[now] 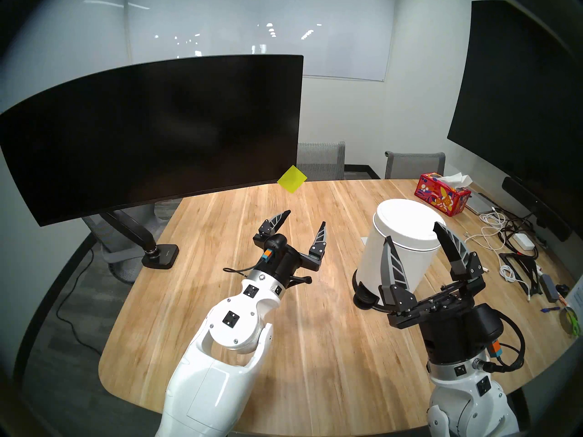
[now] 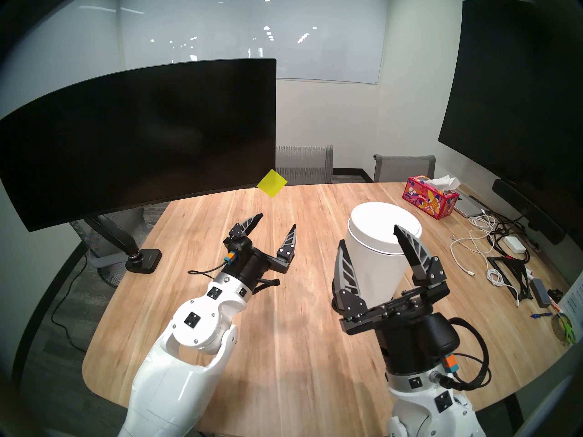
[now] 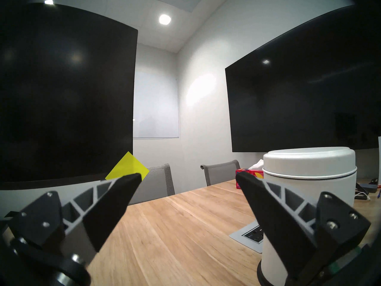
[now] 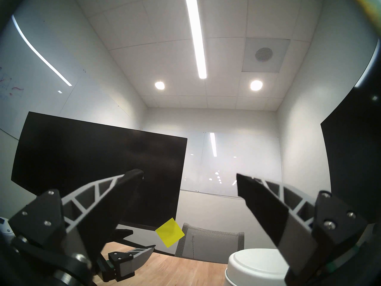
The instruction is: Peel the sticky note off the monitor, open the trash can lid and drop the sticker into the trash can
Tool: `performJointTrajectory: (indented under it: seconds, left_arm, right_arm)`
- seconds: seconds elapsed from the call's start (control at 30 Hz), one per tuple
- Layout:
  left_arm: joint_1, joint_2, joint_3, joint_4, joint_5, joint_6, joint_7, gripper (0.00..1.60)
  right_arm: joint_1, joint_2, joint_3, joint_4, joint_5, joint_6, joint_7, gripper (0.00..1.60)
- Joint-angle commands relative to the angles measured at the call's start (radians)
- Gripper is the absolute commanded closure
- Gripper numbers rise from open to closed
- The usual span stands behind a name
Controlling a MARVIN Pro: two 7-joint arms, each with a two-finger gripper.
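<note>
The left gripper [image 1: 303, 225], jaws spread wide and empty, hovers below the small square yellow-green paper sticky note [image 1: 292, 178] stuck diamond-wise on the wide curved black monitor [image 1: 151, 133]'s lower right corner; light, limp, crease-prone, it is probably best pinched at its overhanging corner.

Two screens [image 1: 151, 136], three chairs [image 1: 320, 162], one bin [image 1: 400, 253]

Sticky note [image 1: 292, 179] — yellow-green; trash can [image 1: 400, 253] white; monitor [image 1: 151, 133] black.
</note>
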Motion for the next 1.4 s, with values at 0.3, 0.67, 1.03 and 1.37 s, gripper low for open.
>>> performJointTrajectory:
  seconds: [0.3,0.67,1.03,1.37]
  left_arm:
    - [-0.204,-0.071,-0.008,0.147,-0.054,0.073,0.078,0.0]
    - [-0.316,-0.104,-0.019,0.275,-0.087,0.112,0.128,0.0]
    - [-0.425,-0.156,-0.032,0.414,-0.11,0.133,0.168,0.0]
    - [-0.525,-0.211,-0.07,0.542,-0.127,0.136,0.209,0.0]
  right_arm:
    - [0.032,0.009,-0.013,-0.025,0.02,-0.036,0.013,0.0]
    - [0.04,0.015,-0.02,-0.025,0.024,-0.052,0.023,0.0]
    - [0.056,0.019,-0.024,-0.025,0.028,-0.066,0.03,0.0]
    - [0.061,0.021,-0.018,-0.025,0.033,-0.077,0.031,0.0]
